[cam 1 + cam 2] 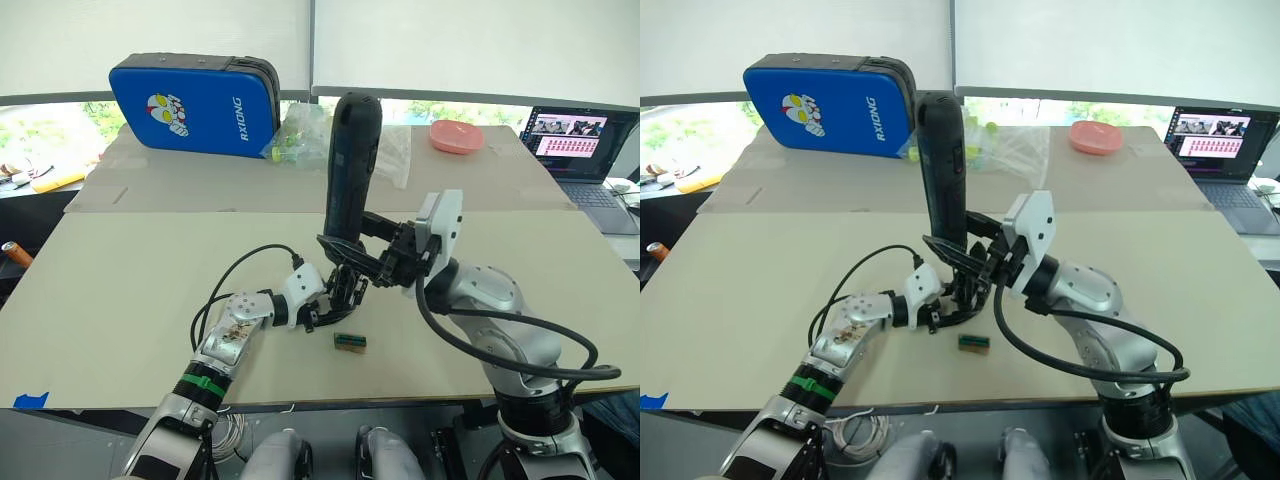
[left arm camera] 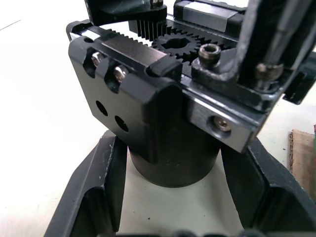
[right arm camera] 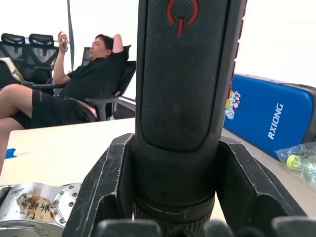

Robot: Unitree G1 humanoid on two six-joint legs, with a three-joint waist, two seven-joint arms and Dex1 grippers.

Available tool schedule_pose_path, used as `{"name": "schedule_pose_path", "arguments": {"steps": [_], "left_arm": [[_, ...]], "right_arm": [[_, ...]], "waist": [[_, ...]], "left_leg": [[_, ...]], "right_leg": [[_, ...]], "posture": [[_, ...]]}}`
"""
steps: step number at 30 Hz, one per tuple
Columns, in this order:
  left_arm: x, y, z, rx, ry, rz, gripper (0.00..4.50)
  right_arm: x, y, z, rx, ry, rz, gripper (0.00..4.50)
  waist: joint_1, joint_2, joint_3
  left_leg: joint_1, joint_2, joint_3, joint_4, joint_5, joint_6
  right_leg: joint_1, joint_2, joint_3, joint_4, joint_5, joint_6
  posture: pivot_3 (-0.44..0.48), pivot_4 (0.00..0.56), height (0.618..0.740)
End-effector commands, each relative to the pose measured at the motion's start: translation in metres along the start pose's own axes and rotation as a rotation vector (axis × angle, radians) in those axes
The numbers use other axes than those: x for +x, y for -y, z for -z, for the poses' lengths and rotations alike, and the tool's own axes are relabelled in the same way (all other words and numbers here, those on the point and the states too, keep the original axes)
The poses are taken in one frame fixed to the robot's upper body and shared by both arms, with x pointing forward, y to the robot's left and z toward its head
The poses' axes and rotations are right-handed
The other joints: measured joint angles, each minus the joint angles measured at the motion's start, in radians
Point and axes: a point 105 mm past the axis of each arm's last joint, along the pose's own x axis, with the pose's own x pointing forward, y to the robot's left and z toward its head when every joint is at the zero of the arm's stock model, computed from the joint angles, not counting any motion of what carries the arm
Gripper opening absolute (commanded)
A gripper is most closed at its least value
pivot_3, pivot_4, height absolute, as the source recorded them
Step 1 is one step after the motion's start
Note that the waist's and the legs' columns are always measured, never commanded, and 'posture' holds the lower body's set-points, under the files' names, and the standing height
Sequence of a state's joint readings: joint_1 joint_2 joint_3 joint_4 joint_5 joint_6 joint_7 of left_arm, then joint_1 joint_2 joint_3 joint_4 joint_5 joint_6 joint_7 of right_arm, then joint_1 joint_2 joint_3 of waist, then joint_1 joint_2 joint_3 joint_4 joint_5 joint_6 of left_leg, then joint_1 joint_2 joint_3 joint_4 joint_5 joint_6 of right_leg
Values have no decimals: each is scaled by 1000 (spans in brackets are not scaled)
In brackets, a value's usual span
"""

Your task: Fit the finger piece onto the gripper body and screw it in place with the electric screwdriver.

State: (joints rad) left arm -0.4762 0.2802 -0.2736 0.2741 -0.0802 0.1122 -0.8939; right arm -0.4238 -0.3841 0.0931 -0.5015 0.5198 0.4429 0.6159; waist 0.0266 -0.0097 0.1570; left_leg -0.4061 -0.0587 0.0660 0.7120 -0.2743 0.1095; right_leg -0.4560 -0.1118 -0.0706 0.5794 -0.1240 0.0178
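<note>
The electric screwdriver (image 1: 352, 170) stands upright over the middle of the table, bit end down. My right gripper (image 1: 347, 258) is shut on its lower part, and the right wrist view shows both fingers pressed against the barrel (image 3: 182, 98). Directly beneath it is the gripper body (image 1: 343, 288), held just above the table by my left gripper (image 1: 322, 308), which is shut on it. Seen from the left wrist, the body (image 2: 163, 113) shows a toothed rack, a gear and two screw heads. I cannot make out the finger piece as separate from the body.
A small green-and-brown block (image 1: 350, 341) lies on the table just in front of the grippers. At the back are a blue case (image 1: 195, 105), a clear plastic bag (image 1: 300, 135), a pink bowl (image 1: 457, 136) and a laptop (image 1: 580, 140). A person (image 3: 74, 84) sits in a chair beyond the table.
</note>
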Motion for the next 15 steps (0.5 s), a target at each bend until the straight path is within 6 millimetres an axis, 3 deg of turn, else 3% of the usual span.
{"name": "schedule_pose_path", "arguments": {"steps": [1,15], "left_arm": [[0,6,6,-20,-18,15,2269],[1,6,6,-24,-19,15,2269]], "right_arm": [[-3,0,14,-12,-66,14,1881],[0,-2,31,-41,-105,-5,1881]], "waist": [[-1,0,0],[-4,1,-2]], "left_leg": [[0,0,0,0,0,0],[2,0,0,0,0,0]], "right_leg": [[0,0,0,0,0,0],[1,0,0,0,0,1]], "posture": [[0,150,740],[0,150,740]]}}
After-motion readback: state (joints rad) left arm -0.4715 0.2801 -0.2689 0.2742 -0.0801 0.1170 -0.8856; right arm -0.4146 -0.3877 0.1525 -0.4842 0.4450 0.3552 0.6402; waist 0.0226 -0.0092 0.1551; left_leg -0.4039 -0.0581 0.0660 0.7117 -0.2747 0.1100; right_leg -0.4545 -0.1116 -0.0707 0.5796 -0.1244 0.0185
